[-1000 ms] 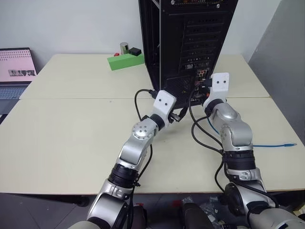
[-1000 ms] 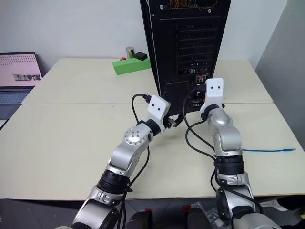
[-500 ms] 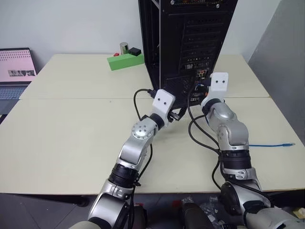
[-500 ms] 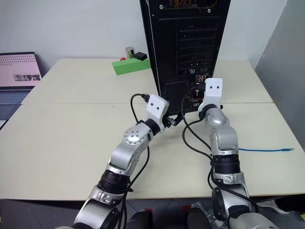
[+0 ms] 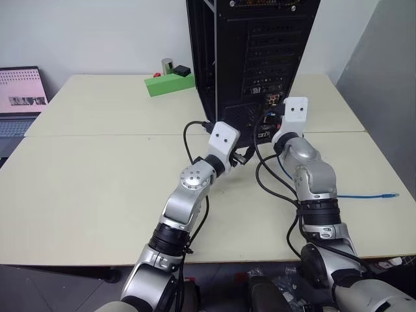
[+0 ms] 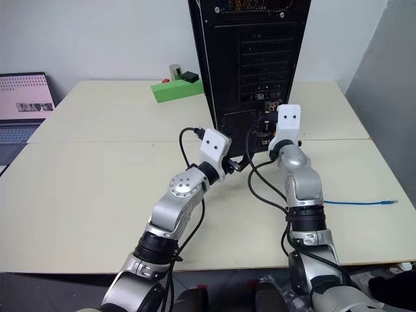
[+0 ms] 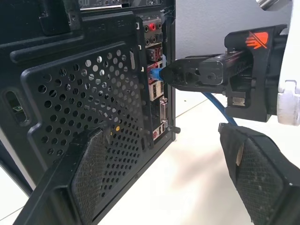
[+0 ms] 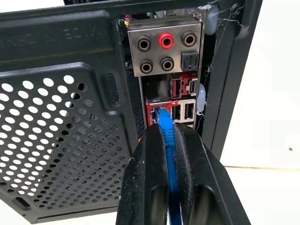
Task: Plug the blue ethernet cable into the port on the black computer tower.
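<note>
Right wrist view: blue ethernet cable pinched between right fingers.

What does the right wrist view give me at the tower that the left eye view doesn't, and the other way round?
Right wrist view: the right gripper shut on the blue ethernet cable, its plug end at the port below the audio jacks.
Left eye view: the cable's free end lying on the table, the green block, the laptop.
Both: the black computer tower and its rear connector panel.
</note>
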`<control>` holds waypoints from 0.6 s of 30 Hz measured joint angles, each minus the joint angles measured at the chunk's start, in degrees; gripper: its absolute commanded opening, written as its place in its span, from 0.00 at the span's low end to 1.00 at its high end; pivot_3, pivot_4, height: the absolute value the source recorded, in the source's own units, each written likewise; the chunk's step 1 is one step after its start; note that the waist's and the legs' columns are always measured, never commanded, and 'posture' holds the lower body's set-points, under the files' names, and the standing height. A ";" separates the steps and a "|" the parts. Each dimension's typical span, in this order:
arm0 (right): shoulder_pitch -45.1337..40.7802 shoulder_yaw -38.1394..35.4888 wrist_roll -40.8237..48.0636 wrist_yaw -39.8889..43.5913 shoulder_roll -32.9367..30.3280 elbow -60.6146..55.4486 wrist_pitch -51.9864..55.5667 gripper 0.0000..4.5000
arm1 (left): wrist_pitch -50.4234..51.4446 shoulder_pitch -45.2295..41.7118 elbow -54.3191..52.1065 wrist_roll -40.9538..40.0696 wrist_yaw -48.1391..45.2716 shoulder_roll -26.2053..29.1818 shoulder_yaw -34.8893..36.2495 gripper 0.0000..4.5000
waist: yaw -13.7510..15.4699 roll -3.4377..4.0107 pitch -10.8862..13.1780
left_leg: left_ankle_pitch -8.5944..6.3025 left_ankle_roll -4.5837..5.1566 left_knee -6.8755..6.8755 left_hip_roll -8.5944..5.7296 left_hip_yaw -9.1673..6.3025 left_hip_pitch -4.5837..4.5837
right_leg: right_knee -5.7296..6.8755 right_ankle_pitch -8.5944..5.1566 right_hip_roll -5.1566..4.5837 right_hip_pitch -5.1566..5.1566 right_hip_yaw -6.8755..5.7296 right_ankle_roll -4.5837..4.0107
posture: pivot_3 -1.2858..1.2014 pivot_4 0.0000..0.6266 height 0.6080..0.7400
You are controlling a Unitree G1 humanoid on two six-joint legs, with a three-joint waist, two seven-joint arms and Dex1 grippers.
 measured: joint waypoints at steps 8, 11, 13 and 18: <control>3.39 1.36 0.14 8.11 -9.15 -0.62 0.58 0.51 | -0.10 -0.78 0.00 -0.48 -1.12 0.95 1.45 0.87 | 1.04 0.00 0.00 | 0.00 0.00 -0.01 -0.06 -0.01 -0.16 | -0.11 0.00 -0.08 -0.04 -0.05 0.00 | 0.52 0.24 1.00; 4.33 1.11 1.54 11.71 -11.69 -2.28 1.15 0.65 | -0.10 -0.81 0.00 -0.68 -1.43 1.25 2.00 0.87 | 1.31 0.00 0.00 | 0.00 0.00 -0.01 -0.06 -0.01 -0.17 | -0.11 0.00 -0.07 -0.08 -0.06 0.00 | 0.52 0.24 1.00; 5.35 1.00 3.12 14.46 -12.75 -4.71 1.28 0.72 | -0.08 -0.94 -0.03 -0.81 -1.98 1.38 2.05 0.87 | 1.32 0.00 0.01 | 0.00 0.00 -0.02 -0.06 -0.02 -0.17 | -0.10 -0.01 -0.06 -0.08 -0.08 0.00 | 0.52 0.24 1.00; 8.28 0.86 7.90 24.20 -19.28 -11.41 1.70 0.94 | 3.17 -2.60 -1.31 -1.82 -4.55 3.37 2.11 0.87 | 1.59 -0.01 0.02 | 0.00 0.00 -0.01 -0.07 -0.03 -0.17 | -0.13 -0.01 -0.07 -0.05 -0.10 0.01 | 0.52 0.24 1.00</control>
